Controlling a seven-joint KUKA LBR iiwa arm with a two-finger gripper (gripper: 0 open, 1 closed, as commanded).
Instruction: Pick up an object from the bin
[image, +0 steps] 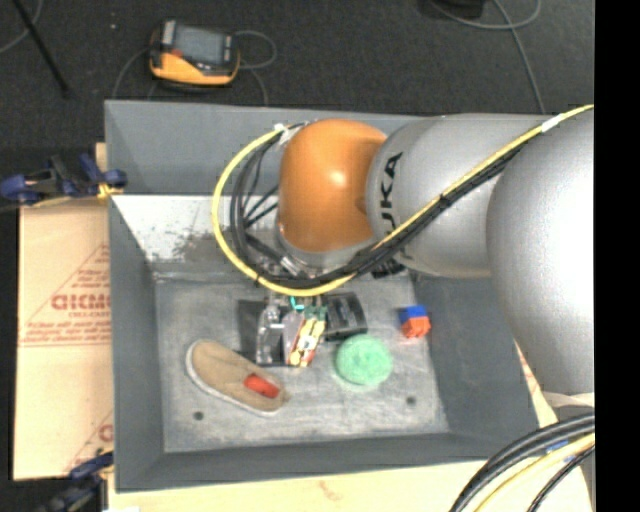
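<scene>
**A:** What lies nearest the pincer (283, 338)?

**B:** A flat beige thing shaped like a shoe sole (222, 370), at about 7 o'clock on the floor of the bin (150, 400). It has a small red patch (263, 384) near the end that points to 4 o'clock. The pincer hangs just beside its upper edge, at 1 o'clock from it, close to the middle of the floor.

**A:** Is the pincer holding it?

**B:** I see nothing gripped. How far open the pincer stands, I cannot tell, because the wrist hides that part.

**A:** And close by?

**B:** A small piece striped red, yellow and green (305, 342) sits right against the pincer at 3 o'clock. Whether it is a loose thing or part of the robot, I cannot say. The same goes for a black block (347, 315) at 2 o'clock.

**A:** What else is in the bin?

**B:** A round green ball (362, 362) at 4 o'clock from the pincer, near it but apart. Past that, at 3 o'clock, there is a little blue-and-orange block (413, 322), lying by itself.

**A:** And above?

**B:** The orange cover (325, 185) at 12 o'clock, with a yellow cable (225, 215) looping round it, and the silver arm (470, 200) going off to 3 o'clock.
</scene>
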